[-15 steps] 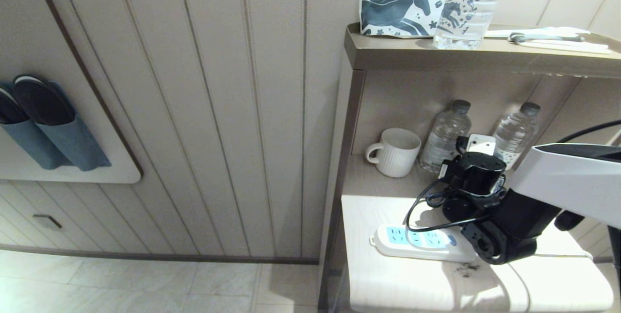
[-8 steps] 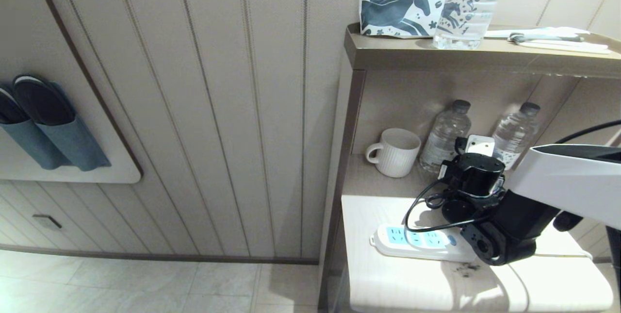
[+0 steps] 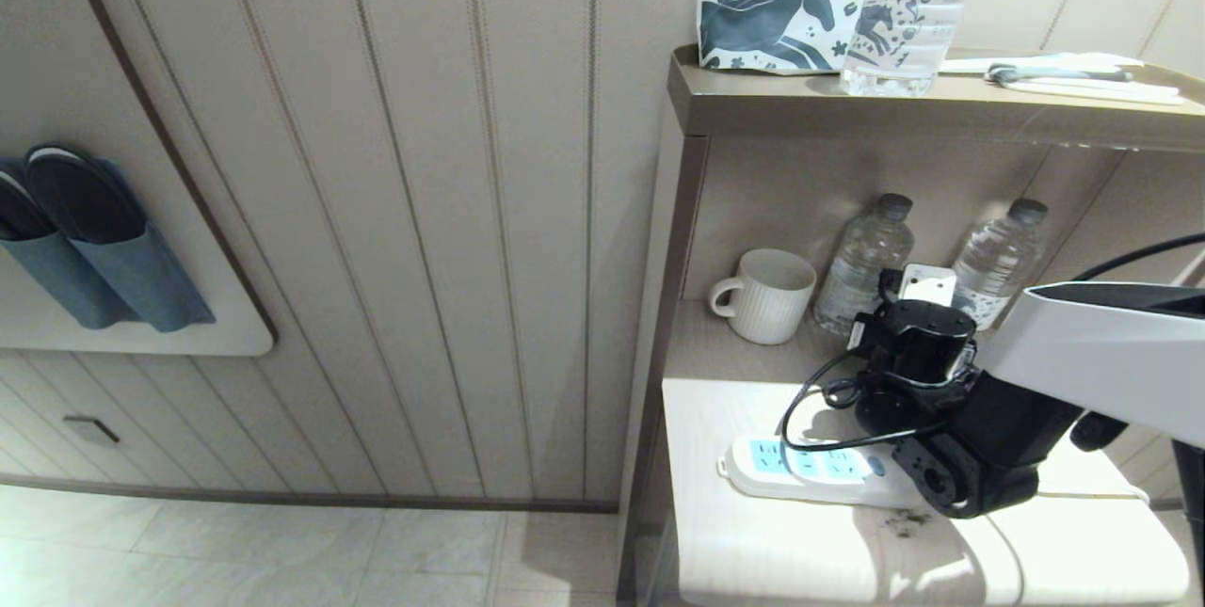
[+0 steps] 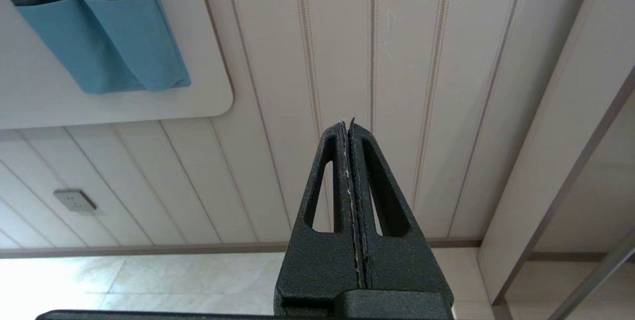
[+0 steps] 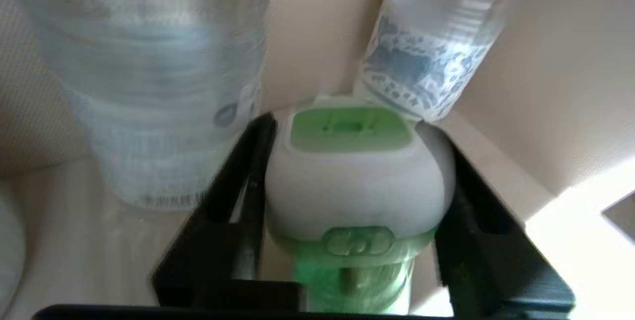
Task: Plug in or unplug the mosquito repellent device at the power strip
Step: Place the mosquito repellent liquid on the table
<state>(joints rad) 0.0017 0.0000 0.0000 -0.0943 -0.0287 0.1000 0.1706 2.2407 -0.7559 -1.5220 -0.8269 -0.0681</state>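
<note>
The mosquito repellent device [image 5: 352, 181] has a white head, a green cap and a green liquid bottle below. My right gripper [image 5: 352, 131] is shut on it, one black finger pressed on each side of the white head. In the head view the device [image 3: 928, 286] shows as a small white block beyond my right wrist [image 3: 918, 348], between two water bottles at the back of the lower shelf. The white power strip [image 3: 810, 468] lies flat in front of the wrist, its light-blue sockets bare. My left gripper [image 4: 349, 124] is shut and empty, facing the panelled wall.
A white mug [image 3: 764, 295] and two water bottles [image 3: 864, 263] [image 3: 1000, 261] stand against the shelf's back wall. A black cable [image 3: 800, 419] loops over the strip. The upper shelf [image 3: 941, 103] overhangs, carrying a horse-print pouch [image 3: 772, 9] and a large bottle [image 3: 913, 14].
</note>
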